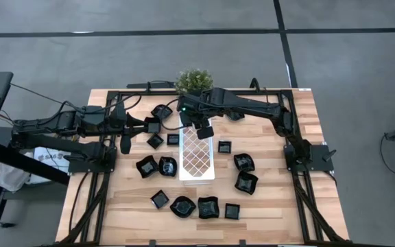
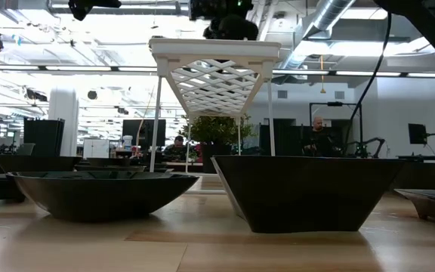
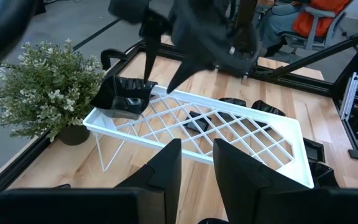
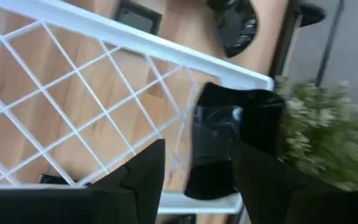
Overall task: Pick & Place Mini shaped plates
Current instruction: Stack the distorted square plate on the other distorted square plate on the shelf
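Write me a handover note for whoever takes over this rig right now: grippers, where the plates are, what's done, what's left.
Right gripper: open, over the plant end of the white lattice tray, just above the square black plate lying on it.
Left gripper: partly open, empty, waiting beside the tray's plant end.
Done: one plate sits on the tray, in the corner nearest the potted plant.
Left: the other mini black plates are scattered on the wooden table around the tray; each needs picking and placing.

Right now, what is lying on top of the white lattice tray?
One black mini plate lies on the white lattice tray, at the end beside the potted plant. The right gripper hangs open above it. The rest looks bare.
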Controlling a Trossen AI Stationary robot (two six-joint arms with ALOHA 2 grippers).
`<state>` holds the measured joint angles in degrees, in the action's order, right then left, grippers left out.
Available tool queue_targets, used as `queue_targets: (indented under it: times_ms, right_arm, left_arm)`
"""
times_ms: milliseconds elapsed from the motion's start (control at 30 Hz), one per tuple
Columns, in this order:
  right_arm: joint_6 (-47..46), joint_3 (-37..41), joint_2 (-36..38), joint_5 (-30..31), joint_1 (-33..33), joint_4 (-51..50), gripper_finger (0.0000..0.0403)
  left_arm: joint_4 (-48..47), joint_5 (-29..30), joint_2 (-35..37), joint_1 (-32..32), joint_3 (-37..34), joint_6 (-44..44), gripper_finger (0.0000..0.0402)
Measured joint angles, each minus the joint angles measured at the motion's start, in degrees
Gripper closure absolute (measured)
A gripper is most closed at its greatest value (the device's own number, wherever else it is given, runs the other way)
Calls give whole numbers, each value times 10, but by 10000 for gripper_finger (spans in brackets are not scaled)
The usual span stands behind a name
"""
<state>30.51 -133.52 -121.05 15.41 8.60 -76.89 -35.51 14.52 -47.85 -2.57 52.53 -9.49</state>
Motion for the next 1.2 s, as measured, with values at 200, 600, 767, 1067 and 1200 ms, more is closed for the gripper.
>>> queue_targets:
  times_ms: [200,600,767,1067,1200]
  right_arm:
    - [-21,-11,52,12,4,-11,211]
    - [-193,-11,219,-63,81,-88,209]
    - [-214,-11,254,-139,112,-93,206]
    - [-122,10,259,-240,144,-72,218]
    - [-88,62,271,-375,197,-34,227]
  left_arm:
    - [0,0,0,0,0,-8,307]
    - [-129,5,-6,34,0,-31,307]
    - [-191,-36,-49,62,0,18,307]
    - [-197,-61,-166,99,0,137,307]
    - [-193,-79,-179,125,0,154,307]
